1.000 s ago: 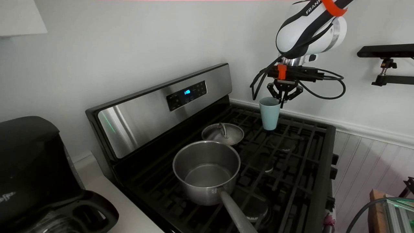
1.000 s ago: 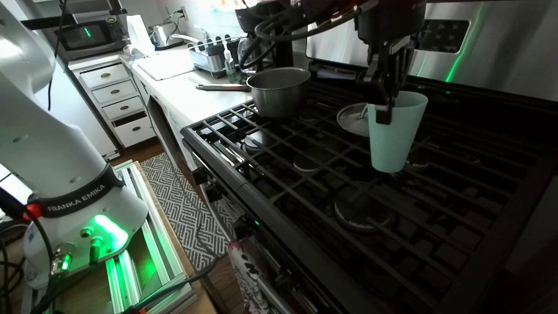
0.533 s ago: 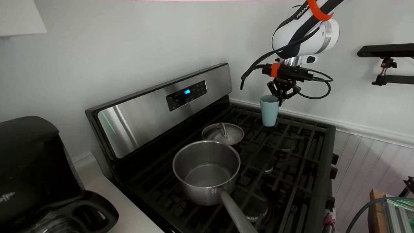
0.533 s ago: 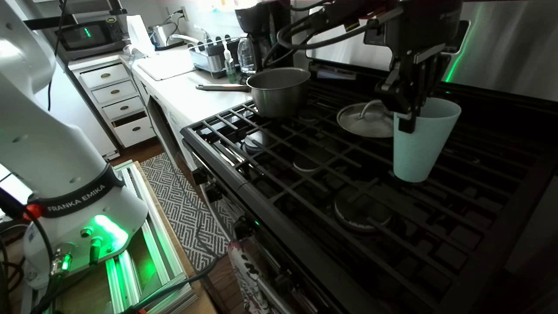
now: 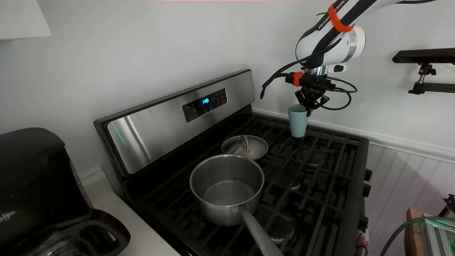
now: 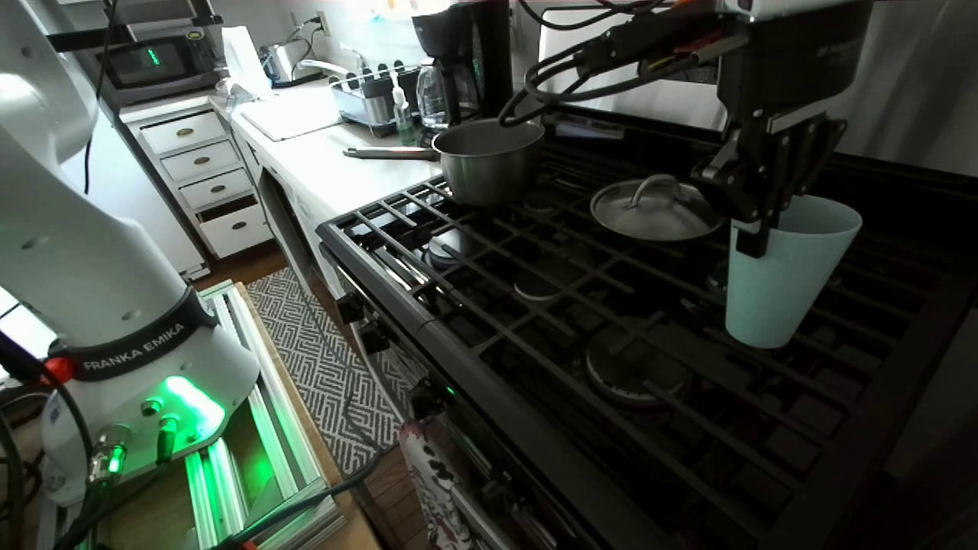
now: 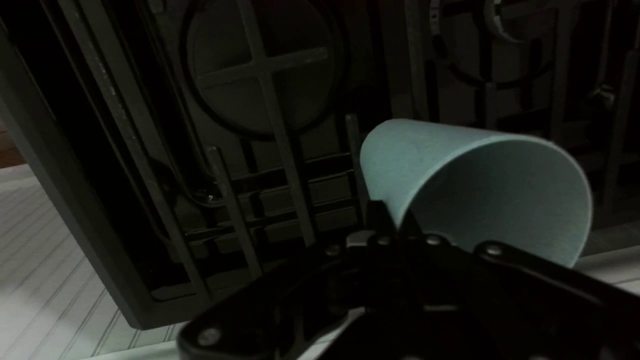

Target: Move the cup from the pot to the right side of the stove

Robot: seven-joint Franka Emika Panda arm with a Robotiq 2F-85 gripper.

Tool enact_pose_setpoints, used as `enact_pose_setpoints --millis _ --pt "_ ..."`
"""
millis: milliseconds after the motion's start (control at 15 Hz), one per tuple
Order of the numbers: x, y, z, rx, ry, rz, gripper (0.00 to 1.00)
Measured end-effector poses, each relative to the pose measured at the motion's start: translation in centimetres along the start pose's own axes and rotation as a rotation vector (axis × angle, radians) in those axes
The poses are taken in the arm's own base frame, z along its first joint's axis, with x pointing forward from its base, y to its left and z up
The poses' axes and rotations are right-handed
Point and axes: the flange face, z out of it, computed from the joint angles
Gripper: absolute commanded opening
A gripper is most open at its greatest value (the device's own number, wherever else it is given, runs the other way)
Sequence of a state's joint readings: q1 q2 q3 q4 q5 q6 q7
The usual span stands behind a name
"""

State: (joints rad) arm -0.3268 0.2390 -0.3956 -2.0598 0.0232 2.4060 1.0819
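Note:
My gripper [image 5: 308,112] is shut on the rim of the pale blue cup [image 5: 298,122], with one finger inside and one outside. The fingers on the rim also show in an exterior view [image 6: 752,241] and in the wrist view [image 7: 397,220]. The cup hangs nearly upright over the stove's black grates [image 6: 561,325], near the end by the wall; I cannot tell whether its base touches them. The steel pot [image 5: 227,213] stands empty at the opposite end of the stove, apart from the cup. The stove's back panel [image 5: 160,131] has a lit blue display.
A steel lid [image 5: 254,151] with a loop handle lies on the grates between pot and cup. The pot's long handle [image 5: 261,233] points toward the stove front. A black coffee maker [image 5: 32,177] stands on the counter beside the stove. A wall [image 5: 337,129] borders the cup's end.
The gripper has carried the cup away from the lid and pot, toward the wall end of the stove; it moves right and down in an exterior view. Pot and lid have not moved.

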Motion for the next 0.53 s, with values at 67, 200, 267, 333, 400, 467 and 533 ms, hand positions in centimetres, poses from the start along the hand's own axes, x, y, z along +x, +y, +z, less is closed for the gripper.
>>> enact_pose_setpoints --millis 67,200,267,333,400,467,533 --pt "0.10 -0.13 0.04 0.000 0.002 0.009 0.30" --pt "0.23 -0.36 0.07 0.000 0.006 0.022 0.43" --pt "0.31 -0.43 0.15 -0.002 0.007 0.027 0.49" --pt "0.38 -0.46 0.23 -0.006 0.007 0.031 0.55" --pt "0.48 -0.44 0.31 -0.012 0.006 0.034 0.63" --pt "0.60 -0.39 0.34 -0.019 0.004 0.037 0.69" --pt "0.75 -0.34 0.30 -0.022 0.003 0.040 0.77"
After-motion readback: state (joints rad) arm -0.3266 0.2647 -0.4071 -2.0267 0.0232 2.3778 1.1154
